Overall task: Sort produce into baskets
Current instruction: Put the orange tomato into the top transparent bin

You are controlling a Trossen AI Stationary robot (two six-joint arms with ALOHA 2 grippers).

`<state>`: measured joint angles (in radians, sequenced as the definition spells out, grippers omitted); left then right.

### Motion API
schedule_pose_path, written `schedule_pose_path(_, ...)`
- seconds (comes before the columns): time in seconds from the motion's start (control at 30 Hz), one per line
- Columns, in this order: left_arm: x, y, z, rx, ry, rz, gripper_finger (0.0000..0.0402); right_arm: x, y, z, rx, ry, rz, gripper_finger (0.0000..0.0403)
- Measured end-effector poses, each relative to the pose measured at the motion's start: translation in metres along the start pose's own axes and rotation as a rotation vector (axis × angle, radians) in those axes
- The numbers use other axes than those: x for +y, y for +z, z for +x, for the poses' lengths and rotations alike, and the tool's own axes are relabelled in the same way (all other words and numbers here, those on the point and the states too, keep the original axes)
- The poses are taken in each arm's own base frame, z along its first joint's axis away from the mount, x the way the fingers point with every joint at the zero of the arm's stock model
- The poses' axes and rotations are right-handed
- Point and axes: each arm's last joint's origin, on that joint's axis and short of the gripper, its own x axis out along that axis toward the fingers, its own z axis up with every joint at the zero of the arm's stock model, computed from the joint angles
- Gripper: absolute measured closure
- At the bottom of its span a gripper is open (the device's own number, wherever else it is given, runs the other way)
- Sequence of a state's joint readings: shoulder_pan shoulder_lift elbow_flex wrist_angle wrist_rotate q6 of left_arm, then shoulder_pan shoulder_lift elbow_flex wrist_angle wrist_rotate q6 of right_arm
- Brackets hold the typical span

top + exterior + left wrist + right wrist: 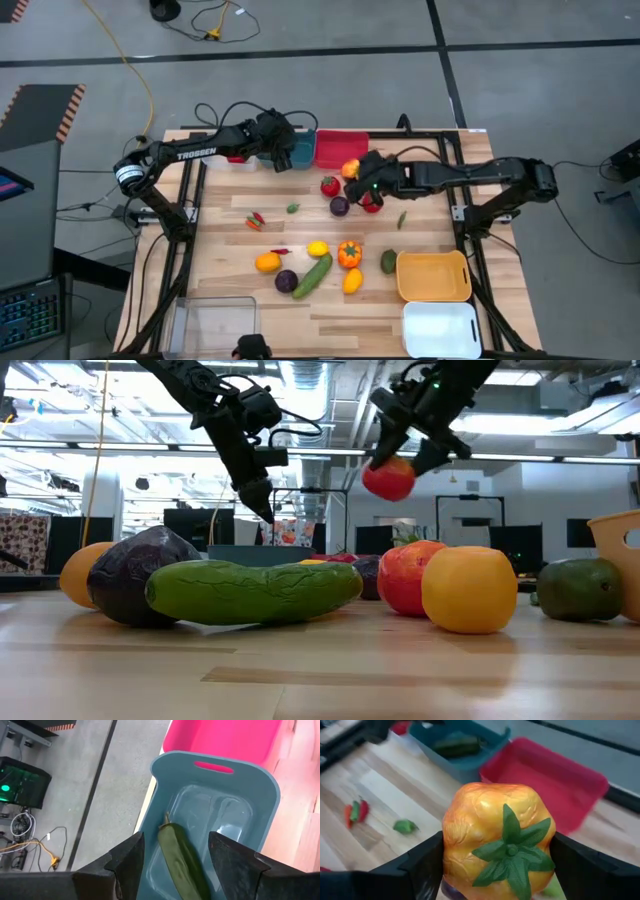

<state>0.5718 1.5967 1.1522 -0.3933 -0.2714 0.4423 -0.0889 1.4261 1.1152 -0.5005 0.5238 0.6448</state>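
My right gripper [354,172] is shut on a red-and-orange tomato-like fruit [497,840] with a green calyx. It is held in the air beside the red basket [340,148] and also shows in the low view [388,478]. My left gripper [175,847] is open above the teal basket [260,795] at the table's far edge. A dark green oblong vegetable [182,857] lies on that basket's floor, below the gap between the fingers. Other produce lies loose on the table's middle [318,262]. My right gripper pinches the fruit's two opposite sides [451,845] between its two fingers, the calyx end [512,850] facing back toward the wrist. The fingers slant down from the table's right side. The fruit is lifted clear of the table [388,478].
An orange-yellow basket [433,276] and a white basket [440,328] stand at the near right, and a clear basket [213,325] at the near left. A cucumber [312,275], an orange pepper [349,254], purple pieces, small chilies [256,220] and others lie scattered.
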Motion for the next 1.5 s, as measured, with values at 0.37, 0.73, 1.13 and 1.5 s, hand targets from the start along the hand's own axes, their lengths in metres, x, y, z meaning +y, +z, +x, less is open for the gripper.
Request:
schedule_pose_path(0.37,-0.004,0.003,-0.001,-0.075,-0.117,0.098,0.0193,-0.009,0.023,0.011,-0.087,0.068,-0.087,0.0060)
schedule_pose_path(0.73,-0.036,0.031,-0.014,-0.285,-0.129,0.380,0.0193,-0.016,0.027,0.016,-0.011,0.204,-0.125,0.0060)
schedule_pose_path(1.13,-0.077,0.047,-0.034,-0.307,-0.023,0.519,0.0191,-0.013,0.024,0.015,0.056,0.312,-0.162,0.0060)
schedule_pose_path(1.5,-0.092,0.054,-0.044,-0.324,0.050,0.521,0.0171,-0.013,0.024,0.015,0.054,0.313,-0.176,0.0061)
